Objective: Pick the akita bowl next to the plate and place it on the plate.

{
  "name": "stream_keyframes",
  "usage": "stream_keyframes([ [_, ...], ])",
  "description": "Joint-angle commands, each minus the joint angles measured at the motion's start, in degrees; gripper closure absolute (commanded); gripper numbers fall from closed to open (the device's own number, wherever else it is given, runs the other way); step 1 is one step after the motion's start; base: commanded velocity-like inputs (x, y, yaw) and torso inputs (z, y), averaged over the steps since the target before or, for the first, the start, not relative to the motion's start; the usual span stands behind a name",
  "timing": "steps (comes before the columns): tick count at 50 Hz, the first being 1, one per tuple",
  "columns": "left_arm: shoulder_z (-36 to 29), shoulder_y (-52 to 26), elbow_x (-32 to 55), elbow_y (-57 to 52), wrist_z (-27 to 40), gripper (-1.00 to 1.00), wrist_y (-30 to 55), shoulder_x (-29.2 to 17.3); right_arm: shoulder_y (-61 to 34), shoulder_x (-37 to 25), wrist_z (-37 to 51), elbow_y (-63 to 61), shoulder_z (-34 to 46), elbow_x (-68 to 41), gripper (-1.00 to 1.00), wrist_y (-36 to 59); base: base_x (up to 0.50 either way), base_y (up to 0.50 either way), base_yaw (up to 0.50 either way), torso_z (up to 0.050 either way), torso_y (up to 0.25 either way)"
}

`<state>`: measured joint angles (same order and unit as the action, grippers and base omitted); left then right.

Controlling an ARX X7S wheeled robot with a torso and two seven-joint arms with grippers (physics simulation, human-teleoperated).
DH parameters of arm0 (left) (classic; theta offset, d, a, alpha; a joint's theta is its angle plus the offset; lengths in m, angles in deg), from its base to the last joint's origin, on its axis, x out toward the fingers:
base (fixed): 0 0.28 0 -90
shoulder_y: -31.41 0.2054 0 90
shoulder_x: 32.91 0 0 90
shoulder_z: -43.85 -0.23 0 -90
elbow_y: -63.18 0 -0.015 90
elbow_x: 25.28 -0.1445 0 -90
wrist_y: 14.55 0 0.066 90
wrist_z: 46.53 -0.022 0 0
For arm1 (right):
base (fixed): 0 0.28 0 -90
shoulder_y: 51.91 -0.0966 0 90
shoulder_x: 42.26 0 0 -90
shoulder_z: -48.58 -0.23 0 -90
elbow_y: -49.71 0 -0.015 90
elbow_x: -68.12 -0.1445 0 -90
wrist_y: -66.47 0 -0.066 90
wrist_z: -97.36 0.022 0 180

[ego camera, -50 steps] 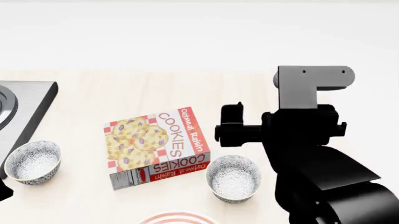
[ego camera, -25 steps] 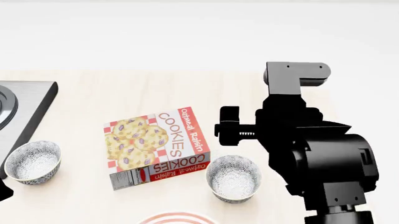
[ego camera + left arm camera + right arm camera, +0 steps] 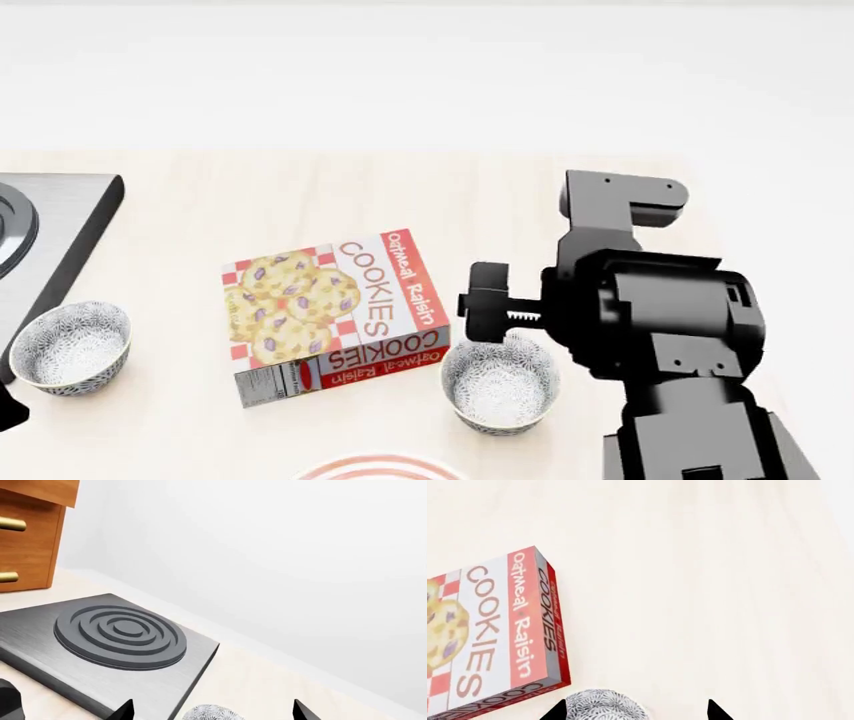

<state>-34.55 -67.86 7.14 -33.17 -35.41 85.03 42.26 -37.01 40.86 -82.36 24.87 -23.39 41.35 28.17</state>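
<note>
The akita bowl [image 3: 501, 385], speckled grey and white, stands upright just above the plate [image 3: 380, 468], of which only a red-ringed sliver shows at the head view's bottom edge. My right arm [image 3: 654, 320] hangs over the bowl's right side and hides its own fingers there. In the right wrist view my right gripper [image 3: 635, 712] is open, and the akita bowl [image 3: 604, 706] lies between the tips, closer to one fingertip [image 3: 558, 712]. My left gripper [image 3: 212, 714] is open above a second speckled bowl [image 3: 210, 713] beside the stove.
An oatmeal raisin cookie box [image 3: 334, 315] lies flat just left of the akita bowl. The second bowl [image 3: 70, 347] sits at the far left by a grey stove burner [image 3: 47, 235]. A wooden drawer cabinet [image 3: 27, 535] stands beyond the stove [image 3: 113, 640].
My right arm has swung its wrist over and come down and toward me, now overlapping the akita bowl's right rim. The bowls, box and plate have not moved.
</note>
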Motion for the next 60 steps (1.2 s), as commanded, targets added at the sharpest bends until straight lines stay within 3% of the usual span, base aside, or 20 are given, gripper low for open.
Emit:
stream_keyframes([
  [1,-0.2,0.0,0.2,-0.2,0.3,-1.00,0.0,-0.2,-2.2,1.4,-2.4,9.7,-0.6,2.2,-1.00,-3.0,0.00,0.00,0.00,0.000,0.000],
  [15,-0.4,-0.1,0.4,0.1,0.5,-1.00,-0.1,-0.3,-0.8,1.7,-4.4,9.7,-3.5,7.2,-1.00,-1.3,0.00,0.00,0.00,0.000,0.000],
  [60,-1.1,0.1,1.0,0.2,1.0,-1.00,-0.7,-0.9,3.3,2.4,-6.4,9.8,-23.6,22.3,-1.00,-2.2,0.00,0.00,0.00,0.000,0.000],
])
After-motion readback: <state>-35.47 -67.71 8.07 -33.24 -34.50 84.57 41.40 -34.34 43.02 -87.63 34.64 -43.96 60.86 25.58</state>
